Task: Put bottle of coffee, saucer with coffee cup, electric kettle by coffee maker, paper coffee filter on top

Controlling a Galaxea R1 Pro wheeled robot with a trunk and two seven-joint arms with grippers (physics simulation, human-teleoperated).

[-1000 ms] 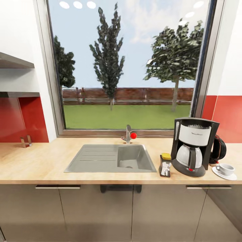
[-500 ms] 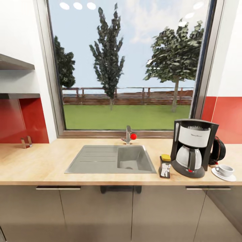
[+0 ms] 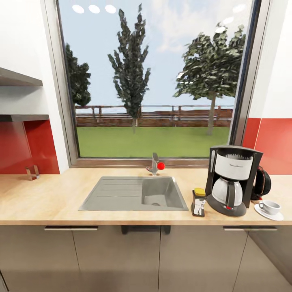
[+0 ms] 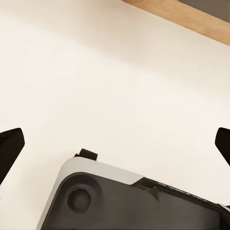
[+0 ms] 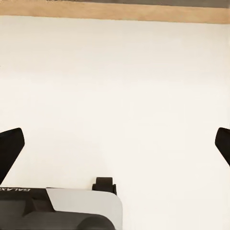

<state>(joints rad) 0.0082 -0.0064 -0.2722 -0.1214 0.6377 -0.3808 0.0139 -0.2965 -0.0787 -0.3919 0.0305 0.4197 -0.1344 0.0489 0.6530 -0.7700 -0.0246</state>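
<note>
Fingers of the left gripper (image 4: 115, 143) and the right gripper (image 5: 115, 143) stand spread wide with nothing between them, each over pale floor and the robot's grey-and-black base (image 4: 139, 201), well apart from the task's things. On the light wooden worktop (image 3: 48, 198) beyond, to the right of the grey steel sink (image 3: 134, 194), a small dark bottle of coffee with a yellow cap (image 3: 198, 202) stands just beside the black-and-white coffee maker with a glass carafe (image 3: 232, 180). A white coffee cup (image 3: 269, 207) sits on a white saucer (image 3: 259, 211) at the maker's right, and the black electric kettle (image 3: 262, 182) stands behind them near the red wall.
</note>
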